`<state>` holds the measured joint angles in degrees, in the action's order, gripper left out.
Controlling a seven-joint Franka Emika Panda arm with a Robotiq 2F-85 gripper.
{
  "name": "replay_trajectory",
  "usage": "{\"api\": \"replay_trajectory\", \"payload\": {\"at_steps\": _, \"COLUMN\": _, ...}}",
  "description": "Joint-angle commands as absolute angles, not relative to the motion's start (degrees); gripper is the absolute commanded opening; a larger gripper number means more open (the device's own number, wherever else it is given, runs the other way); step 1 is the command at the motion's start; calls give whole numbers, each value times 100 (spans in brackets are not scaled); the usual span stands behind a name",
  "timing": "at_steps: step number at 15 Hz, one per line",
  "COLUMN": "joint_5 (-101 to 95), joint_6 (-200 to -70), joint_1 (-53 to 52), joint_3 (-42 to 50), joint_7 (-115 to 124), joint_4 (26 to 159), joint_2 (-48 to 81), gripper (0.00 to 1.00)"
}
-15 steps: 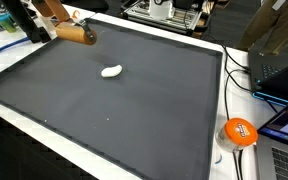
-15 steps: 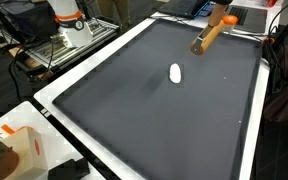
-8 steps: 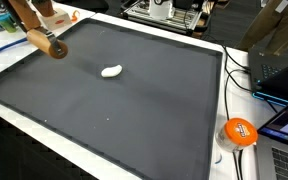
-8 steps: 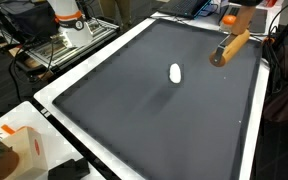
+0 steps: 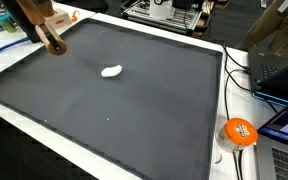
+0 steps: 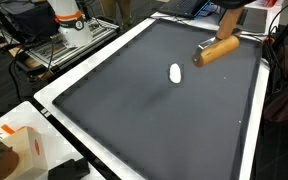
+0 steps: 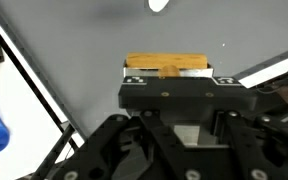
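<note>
Wooden block [image 6: 217, 50] is brown and long, like a short thick stick, with a round end. In the wrist view it looks pale yellow and flat on top. It sits between the two fingers of the gripper [image 7: 168, 74], which are squeezed tight on it from both sides. The block pokes out past the fingers, and in both exterior views it hangs tilted under the arm. It is over the far edge of the mat, close to the white rim. It is lifted well off the mat.

Half a second ago the block was closer to the rim in an exterior view. Now it has come a bit nearer to the white lump, and it has turned a little. The fingers have kept their hold the whole time.

The big black mat [image 5: 134, 115] covers most of the table. An orange round thing [image 5: 239, 131] lies off the mat, near the cables. The small white lump [image 6: 175, 72] lies on the mat, well apart from the block, and has not moved
</note>
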<state>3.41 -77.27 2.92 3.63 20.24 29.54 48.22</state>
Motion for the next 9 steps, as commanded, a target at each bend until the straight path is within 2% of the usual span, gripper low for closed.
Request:
{"api": "replay_trajectory", "payload": {"at_steps": 1, "joint_5": 472, "joint_6": -7012, "joint_1": 355, "joint_3": 274, "joint_7": 1913, "joint_4": 3395, "joint_2": 4522, "gripper": 22}}
{"api": "replay_trajectory", "payload": {"at_steps": 4, "joint_5": 693, "joint_6": -6794, "joint_1": 439, "joint_3": 145, "joint_7": 1675, "joint_4": 3647, "joint_2": 4433, "gripper": 22}}
{"api": "replay_trajectory", "payload": {"at_steps": 5, "joint_5": 512, "joint_6": -6941, "joint_1": 325, "joint_3": 282, "joint_7": 1854, "joint_4": 3231, "joint_2": 4719, "gripper": 47}}
{"api": "replay_trajectory", "payload": {"at_steps": 9, "joint_5": 584, "joint_6": -6914, "joint_1": 364, "joint_3": 222, "joint_7": 1736, "joint_4": 3380, "joint_2": 4670, "gripper": 47}}
